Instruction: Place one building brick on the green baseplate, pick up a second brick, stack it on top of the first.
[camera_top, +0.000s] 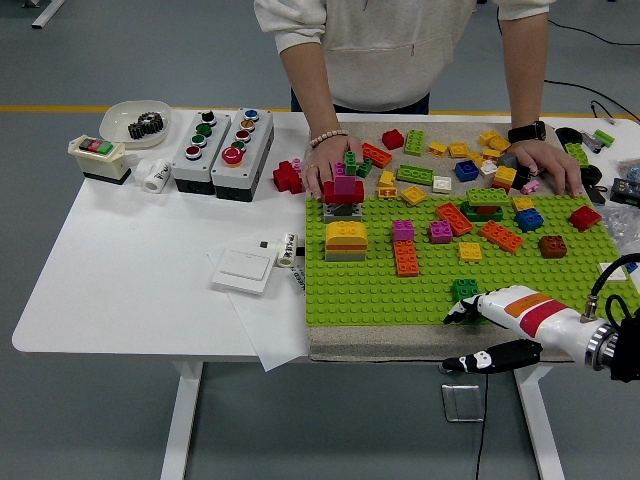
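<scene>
Dark fingertips (458, 311) by the near side of a green brick (465, 291), right hand (487, 305) open beside it at the near edge of the green baseplate (380, 285). Sitting studs-up on that baseplate, near its near-right part. Resting on the baseplate's far edge, a person's two hands (325, 165).

My count: two grey button boxes (222, 150), one white bowl (130, 122) holding one black gear (146, 124), one green baseplate (380, 290), one wall switch (243, 270). Loose bricks are too many to count properly.
</scene>
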